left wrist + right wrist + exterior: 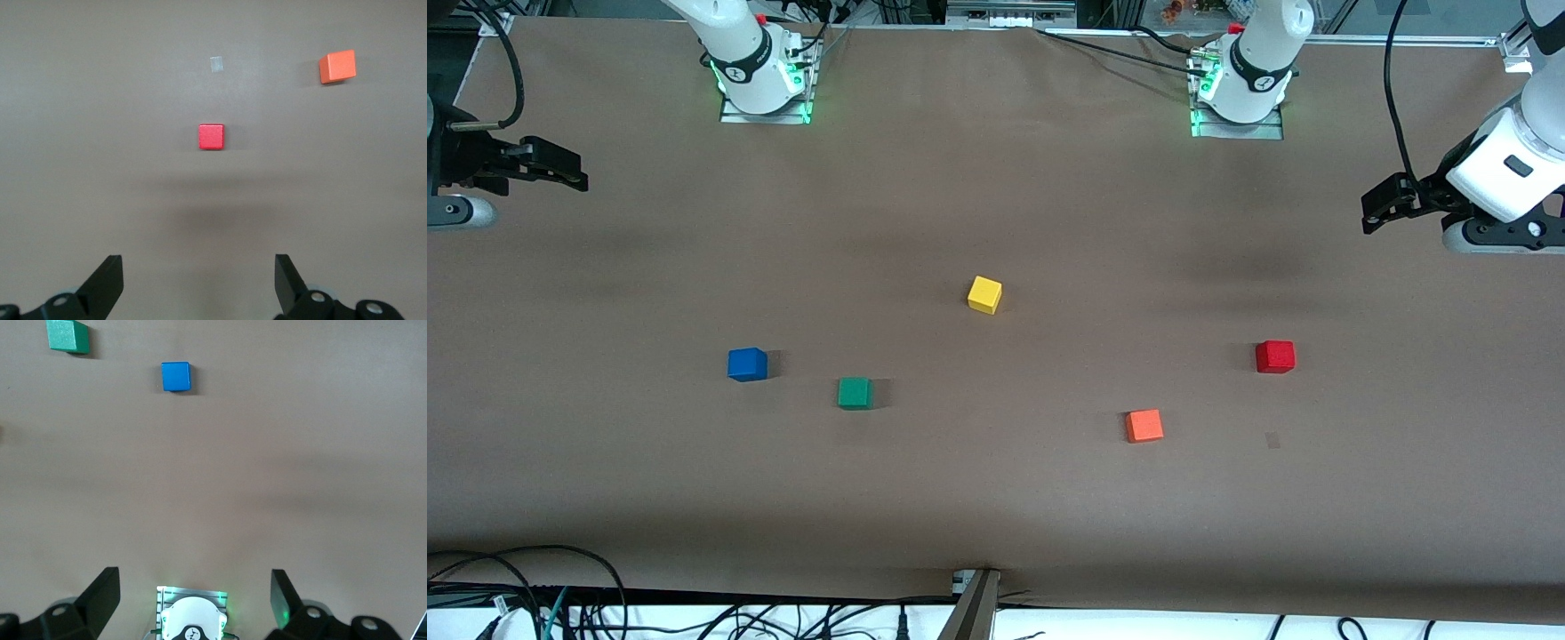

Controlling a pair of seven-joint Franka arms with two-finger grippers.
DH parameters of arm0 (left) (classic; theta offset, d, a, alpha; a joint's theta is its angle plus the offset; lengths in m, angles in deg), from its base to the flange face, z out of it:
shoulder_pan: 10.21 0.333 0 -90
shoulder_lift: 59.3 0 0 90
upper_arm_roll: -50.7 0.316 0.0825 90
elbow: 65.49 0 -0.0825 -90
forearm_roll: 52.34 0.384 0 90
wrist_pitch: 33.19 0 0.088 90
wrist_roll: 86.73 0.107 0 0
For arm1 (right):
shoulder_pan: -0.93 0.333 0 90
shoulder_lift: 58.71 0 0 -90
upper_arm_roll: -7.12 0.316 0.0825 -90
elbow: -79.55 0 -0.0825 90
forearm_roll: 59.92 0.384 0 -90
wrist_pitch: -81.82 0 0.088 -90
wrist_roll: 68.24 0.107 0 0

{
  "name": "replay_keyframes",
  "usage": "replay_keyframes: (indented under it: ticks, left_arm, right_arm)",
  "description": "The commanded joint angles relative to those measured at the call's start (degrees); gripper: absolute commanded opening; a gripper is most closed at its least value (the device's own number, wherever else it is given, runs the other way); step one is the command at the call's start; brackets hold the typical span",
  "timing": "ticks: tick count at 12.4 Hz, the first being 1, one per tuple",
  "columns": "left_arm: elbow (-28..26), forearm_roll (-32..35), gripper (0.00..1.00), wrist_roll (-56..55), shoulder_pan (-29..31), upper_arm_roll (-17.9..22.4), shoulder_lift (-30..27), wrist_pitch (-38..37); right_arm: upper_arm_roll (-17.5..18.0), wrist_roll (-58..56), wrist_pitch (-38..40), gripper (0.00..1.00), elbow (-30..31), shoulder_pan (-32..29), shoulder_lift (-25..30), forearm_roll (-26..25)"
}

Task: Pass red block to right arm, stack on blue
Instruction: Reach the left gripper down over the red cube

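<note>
The red block (1275, 356) sits flat on the brown surface (996, 498) toward the left arm's end, standing alone with nothing touching it. In the left wrist view the same red block (211, 137) shows ahead of the left hand (199, 283), whose two dark fingers (107, 283) stand spread wide with nothing between them. An orange-red block (1144, 426) lies near the red block, nearer to the front camera and a little toward the middle of the surface; a small pale patch (1272, 439) marks the surface just beside the red block, nearer to the camera. A yellow block (984, 294) rests about midway between the two ends, farther from the camera than the others. Toward the right arm's end lies the blue block (747, 364), with a green block (855, 393) near it, slightly nearer to the camera and apart from it. The left hand (1383, 209) hangs in the air over the edge of the surface at its own end, well apart from the red block. The right hand (560, 169) hangs over the edge at the right arm's end, its fingers (100, 600) spread and empty, well apart from the blue block (176, 376). Both white arm bases stand along the edge farthest from the camera.
</note>
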Motion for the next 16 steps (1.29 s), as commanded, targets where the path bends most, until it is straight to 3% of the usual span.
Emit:
replay_keyframes:
  ticks: [1,16]
  left_arm:
    - [0.9,0.7,1.00,1.0,0.0,-0.1,0.0,-1.1]
    - [0.9,0.6,1.00,1.2,-0.1,-0.1,0.5,-4.1]
  right_arm:
    - [0.1,0.0,-0.5,1.00,0.5,-0.4,0.5,0.9]
    - [0.0,0.0,-0.5,1.00,0.5,-0.4,0.5,0.9]
